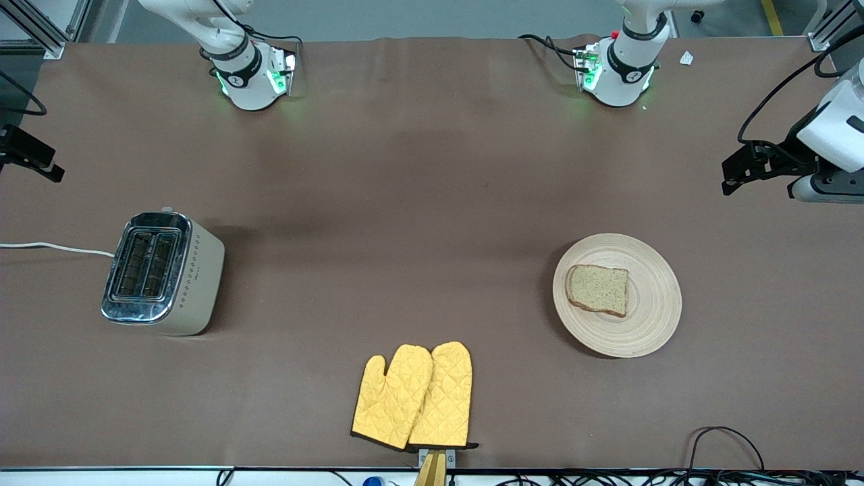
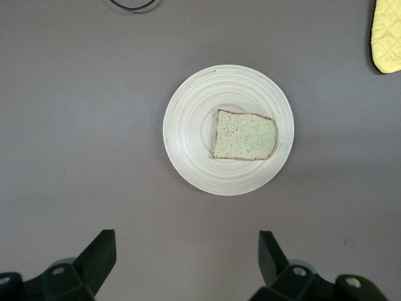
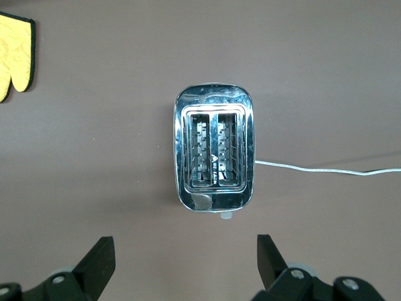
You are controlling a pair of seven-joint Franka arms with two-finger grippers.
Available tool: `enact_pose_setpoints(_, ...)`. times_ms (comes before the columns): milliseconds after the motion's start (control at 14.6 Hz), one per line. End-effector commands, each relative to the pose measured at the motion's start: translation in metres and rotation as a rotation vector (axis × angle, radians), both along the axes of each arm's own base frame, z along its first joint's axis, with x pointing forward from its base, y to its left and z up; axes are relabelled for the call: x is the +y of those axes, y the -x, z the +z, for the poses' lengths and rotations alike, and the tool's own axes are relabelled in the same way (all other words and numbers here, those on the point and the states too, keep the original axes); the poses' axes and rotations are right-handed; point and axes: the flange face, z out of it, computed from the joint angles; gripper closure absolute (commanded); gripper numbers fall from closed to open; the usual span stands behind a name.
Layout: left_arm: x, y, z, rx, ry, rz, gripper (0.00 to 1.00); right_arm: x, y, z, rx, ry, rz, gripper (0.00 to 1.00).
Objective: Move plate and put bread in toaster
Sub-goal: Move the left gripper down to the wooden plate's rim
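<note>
Lighting even and diffuse from overhead; the brown cloth-covered surface (image 1: 432, 202) reads moderately bright, with faint darker bands across its middle. Boxy cream toaster with chrome top (image 1: 162, 273) mirrors the light in the front view and throws a soft shadow toward the left arm's end. Round pale wooden plate (image 1: 617, 295) shows a thin shadow rim. Green glow at both arm bases. Wrist views sharp on the surface.

You see a pale ringed plate (image 1: 648, 324), speckled brown bread (image 1: 598, 289), a cream-and-chrome toaster (image 1: 162, 273), and yellow quilted mitts (image 1: 413, 397) on the brown counter (image 1: 405, 202).
</note>
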Motion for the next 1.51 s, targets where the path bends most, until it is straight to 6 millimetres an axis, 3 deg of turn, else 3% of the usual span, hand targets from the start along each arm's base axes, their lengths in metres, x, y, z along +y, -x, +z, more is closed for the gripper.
enact_pose_setpoints(0,-0.002,-0.001,0.006,-0.013,-0.01,0.001,0.0,0.001,0.0,0.002,0.005,0.011,-0.015,0.0)
enact_pose_setpoints(344,0.003,-0.004,0.002,-0.005,-0.006,-0.001,0.0,0.002,0.0,0.0,0.008,0.01,-0.012,0.0)
enact_pose_setpoints(481,0.012,-0.018,-0.026,0.045,-0.015,-0.007,0.0,0.002,0.0,0.0,0.008,0.009,-0.013,0.0)
enact_pose_setpoints(687,0.063,-0.036,-0.058,0.102,0.087,0.055,0.0,0.001,0.0,0.0,0.01,0.009,-0.015,0.0)
enact_pose_setpoints(756,0.091,-0.042,-0.074,0.125,0.162,0.092,0.0,0.001,0.0,0.0,0.01,0.009,-0.015,0.0)
enact_pose_setpoints(1031,0.173,-0.073,-0.184,0.207,0.365,0.111,0.0,0.004,0.0,0.0,0.01,0.009,-0.01,0.0)
enact_pose_setpoints(1237,0.22,-0.087,-0.289,0.25,0.57,0.072,0.0,0.006,0.0,0.0,0.01,0.009,-0.007,0.0)
enact_pose_setpoints(1374,0.23,-0.09,-0.355,0.271,0.693,0.054,0.0,0.006,0.0,0.0,0.01,0.009,-0.007,0.0)
enact_pose_setpoints(1443,0.23,-0.092,-0.375,0.257,0.73,0.035,0.0,0.006,0.0,0.0,0.01,0.009,-0.007,0.0)
